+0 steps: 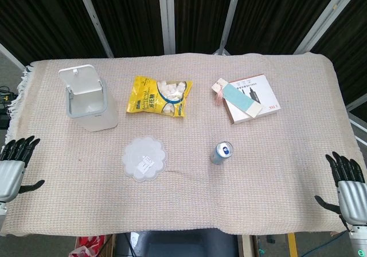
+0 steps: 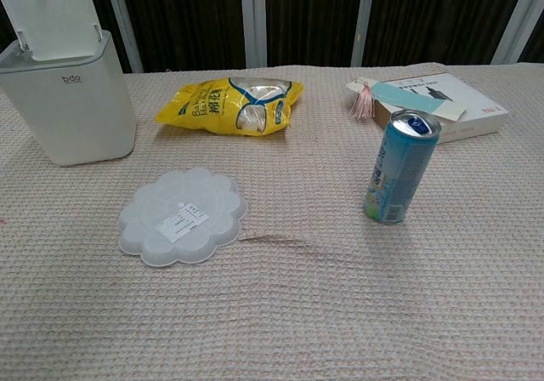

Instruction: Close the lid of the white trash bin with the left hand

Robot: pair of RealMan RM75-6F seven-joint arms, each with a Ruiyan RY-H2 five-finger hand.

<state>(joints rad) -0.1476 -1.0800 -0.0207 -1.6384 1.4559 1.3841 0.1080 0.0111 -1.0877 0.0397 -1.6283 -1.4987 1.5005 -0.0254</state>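
Observation:
The white trash bin [image 1: 92, 105] [image 2: 72, 100] stands at the table's far left, its lid [image 1: 80, 76] [image 2: 53, 15] tipped up and open. My left hand [image 1: 14, 165] hovers at the table's left front edge, well in front of the bin, fingers spread and holding nothing. At the right front edge, my right hand [image 1: 348, 183] has its fingers apart and is likewise empty. Neither hand shows in the chest view.
A yellow snack bag [image 1: 159, 96] [image 2: 231, 106] lies beside the bin. A white flower-shaped plastic lid [image 1: 145, 158] [image 2: 183, 216] sits in front, a blue can [image 1: 221, 152] [image 2: 399, 168] stands right of centre, and a white box lies at the back right.

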